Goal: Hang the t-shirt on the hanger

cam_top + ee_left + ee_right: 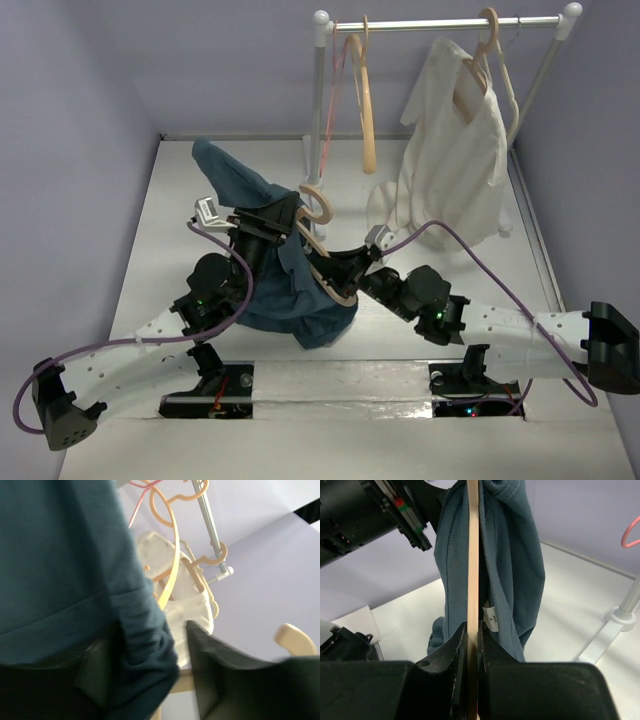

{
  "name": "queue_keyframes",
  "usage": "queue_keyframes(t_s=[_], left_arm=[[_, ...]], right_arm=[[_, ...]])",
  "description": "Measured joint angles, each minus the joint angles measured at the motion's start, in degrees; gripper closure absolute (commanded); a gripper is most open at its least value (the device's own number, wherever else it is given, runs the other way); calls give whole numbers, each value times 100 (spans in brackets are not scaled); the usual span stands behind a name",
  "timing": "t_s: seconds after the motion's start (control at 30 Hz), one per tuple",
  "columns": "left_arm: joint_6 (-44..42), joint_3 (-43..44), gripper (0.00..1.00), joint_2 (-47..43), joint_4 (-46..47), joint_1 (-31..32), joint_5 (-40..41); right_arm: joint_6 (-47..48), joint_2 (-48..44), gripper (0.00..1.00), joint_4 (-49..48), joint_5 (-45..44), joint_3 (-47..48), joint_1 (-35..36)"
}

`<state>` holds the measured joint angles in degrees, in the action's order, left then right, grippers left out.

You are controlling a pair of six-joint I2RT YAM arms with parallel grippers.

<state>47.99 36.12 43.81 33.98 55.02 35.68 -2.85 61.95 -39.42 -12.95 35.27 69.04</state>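
The dark teal t-shirt (290,300) hangs bunched around the pale tan hanger (318,205), held above the table's middle. In the right wrist view the hanger (472,555) runs edge-on straight up from my right gripper (472,630), which is shut on it. The t-shirt (515,555) drapes on both sides of it, its pale label (491,619) beside the right finger. My left gripper (270,220) is up against the shirt's left side. In its wrist view its jaws (147,655) stand apart, with a fold of t-shirt (145,645) against the left finger and a gap before the right finger (210,680).
A clothes rack (440,22) stands at the back right. It carries a cream-white garment (450,160) on its own hanger, a yellow-orange hanger (362,100) and a thin pink hanger (335,80). Walls close in the left, right and back sides.
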Motion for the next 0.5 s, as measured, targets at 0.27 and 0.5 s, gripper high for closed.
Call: queue_keyframes(t_s=[0.27, 0.5], left_arm=[[-33, 0, 77, 162, 50, -11, 66], [31, 0, 100, 177, 238, -2, 79]], right_arm=[[4, 2, 100, 199, 2, 17, -4], [22, -7, 100, 302, -9, 94, -13]])
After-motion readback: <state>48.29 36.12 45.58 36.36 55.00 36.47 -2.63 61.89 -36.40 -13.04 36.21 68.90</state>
